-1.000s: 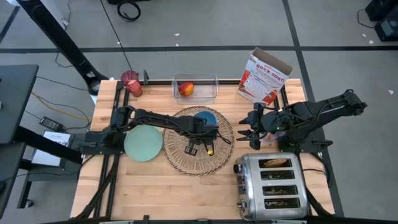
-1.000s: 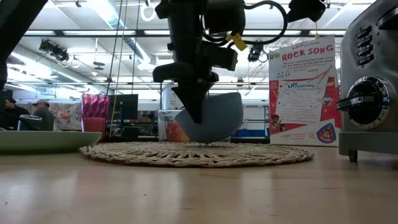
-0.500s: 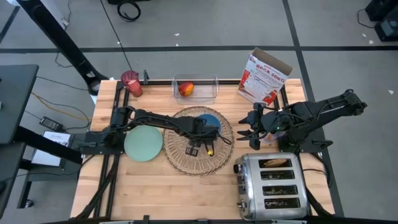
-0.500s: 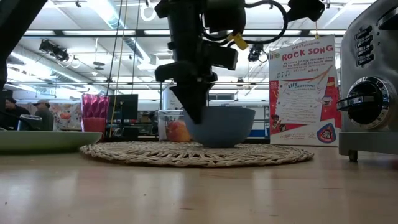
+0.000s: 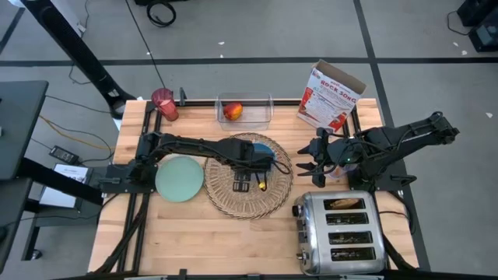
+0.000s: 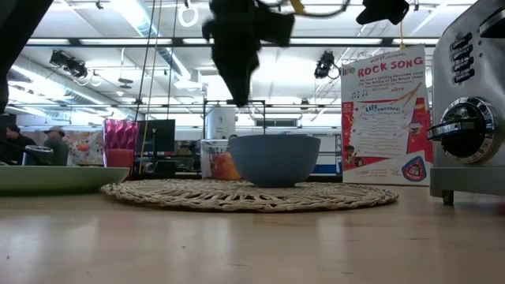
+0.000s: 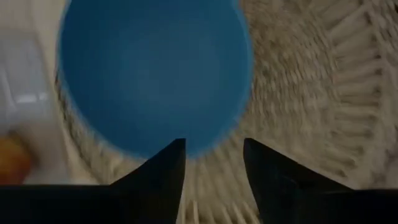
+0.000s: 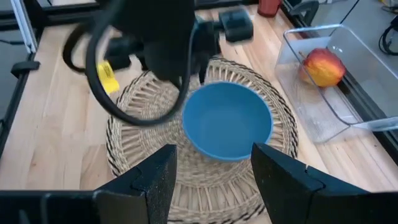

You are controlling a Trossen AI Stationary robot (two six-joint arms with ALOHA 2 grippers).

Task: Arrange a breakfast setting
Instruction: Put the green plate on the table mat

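Showing the setting partly assembled, the high view placed the blue bowl upright on the round woven placemat at the centre of the table, toward the mat's upper right edge. The left gripper was seen above the mat, just below the bowl in that view, with its fingers spread and nothing between them; in the low view it hung clear above the bowl, so the bowl was judged released. The mint-green plate lay on the bare table immediately left of the mat, not on it. The red-yellow apple sat inside the clear tub at the upper centre of the frame, and the red cup stood at the upper left corner of the table. Toast was visible in a slot of the toaster at the lower right. The right gripper was held open and empty at the right, beside the mat. A cereal box stood at the upper right. The utensil could not be made out. The bowl step was judged done; plate, toast, apple and cup remained to be placed.
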